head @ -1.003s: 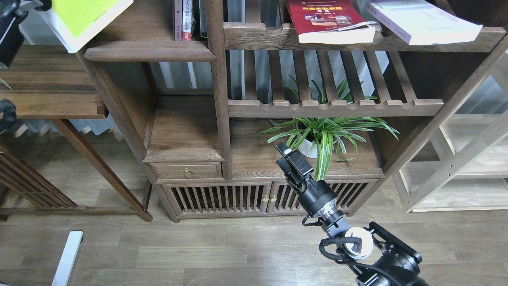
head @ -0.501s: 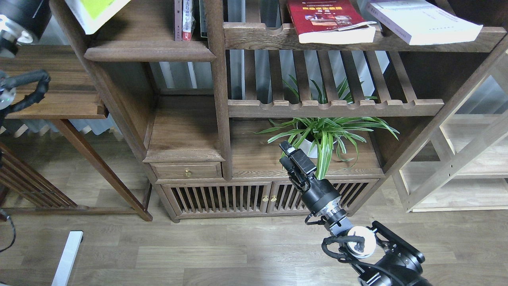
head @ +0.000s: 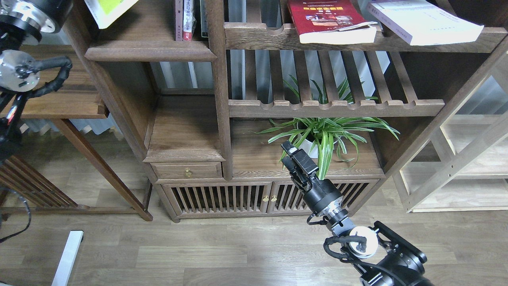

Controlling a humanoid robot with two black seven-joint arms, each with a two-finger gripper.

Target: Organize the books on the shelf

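Observation:
The yellow-green book (head: 108, 11) hangs tilted at the top left, its lower corner over the left end of the dark plank shelf (head: 147, 52). My left arm's wrist (head: 24, 18) is beside it, and its gripper is cut off by the top edge. The red book (head: 329, 20) and the white book (head: 420, 20) lie flat on the upper slatted rack (head: 357, 39). My right gripper (head: 295, 157) is far below them in front of the plant, fingers together and empty.
Thin volumes (head: 184, 20) stand at the shelf's right end against an upright post (head: 216, 79). A second slatted rack (head: 333, 108) is below, and a potted spider plant (head: 323, 137) stands just behind my right gripper. A side table (head: 51, 87) is at the left.
The yellow-green book has moved right and up, from beyond the shelf's left end to over it. My left arm has followed it in. My right gripper has barely shifted.

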